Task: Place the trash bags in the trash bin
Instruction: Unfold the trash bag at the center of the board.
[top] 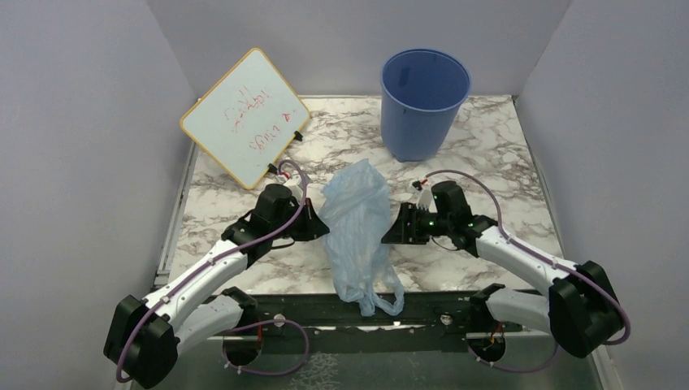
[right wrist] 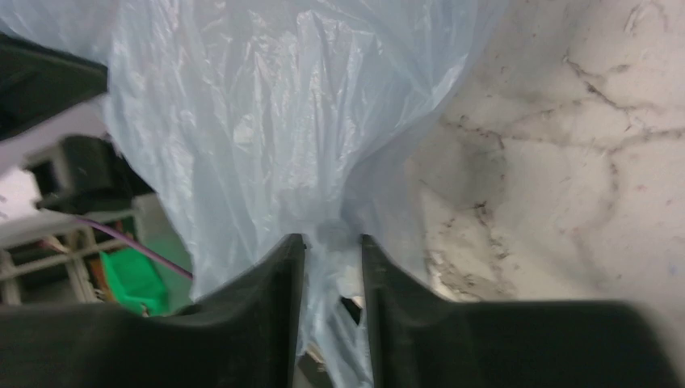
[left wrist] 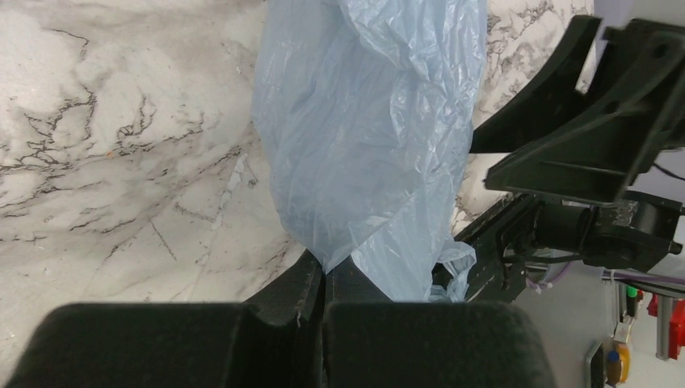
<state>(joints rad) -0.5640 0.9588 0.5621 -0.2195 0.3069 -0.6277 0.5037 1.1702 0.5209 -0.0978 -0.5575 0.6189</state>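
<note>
The light-blue trash bag (top: 356, 219) hangs bunched and crinkled between my two grippers, its lower end trailing over the table's near edge. My left gripper (top: 317, 223) is shut on the bag's left side; in the left wrist view the film (left wrist: 363, 121) rises straight out of the closed tips (left wrist: 325, 271). On the bag's right side my right gripper (top: 388, 230) has its jaws apart, and loose bag film (right wrist: 266, 121) fills the gap (right wrist: 332, 238). The blue trash bin (top: 424, 101) stands upright at the back right, apart from the bag.
A white board with red writing (top: 244, 118) leans at the back left. Grey walls close in the marble table (top: 504, 162) on three sides. A black rail (top: 422, 309) runs along the near edge between the arm bases.
</note>
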